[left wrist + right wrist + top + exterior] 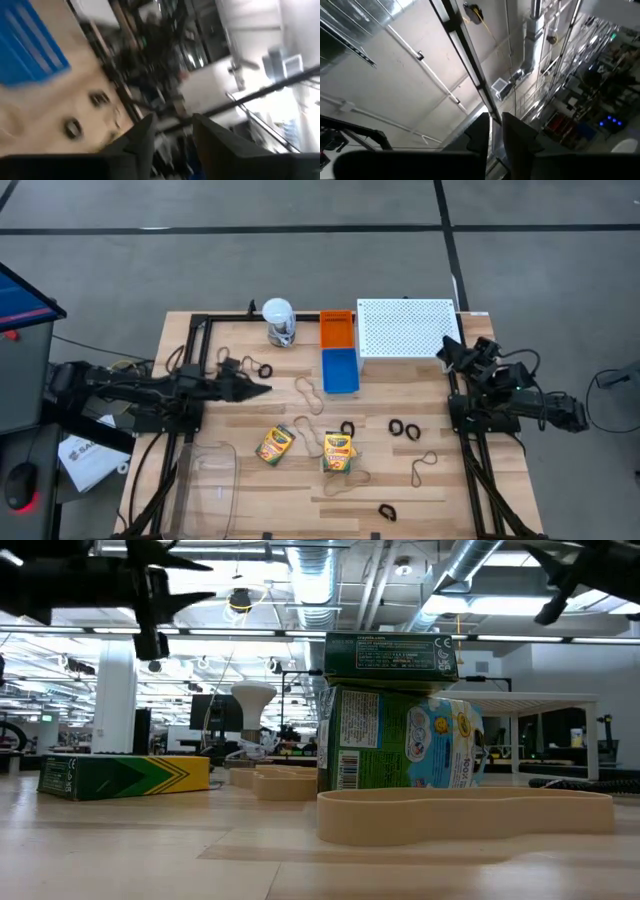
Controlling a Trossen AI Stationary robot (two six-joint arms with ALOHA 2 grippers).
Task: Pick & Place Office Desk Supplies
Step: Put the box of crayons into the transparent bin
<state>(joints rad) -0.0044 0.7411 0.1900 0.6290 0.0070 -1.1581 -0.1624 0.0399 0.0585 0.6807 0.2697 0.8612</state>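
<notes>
High view looks straight down on the whole desk (300, 480). Low view sits at desk level, close on a crayon box (395, 735) also seen from overhead at six o'clock. Left wrist view tilts across the desk; right wrist view points up at the ceiling.

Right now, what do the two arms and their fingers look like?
Both arms are black, jointed, with black cables along them. The left gripper tapers to a slim point; its dark fingers are tapered and pointed. The right gripper is black too, with bulkier cabling behind.
</notes>
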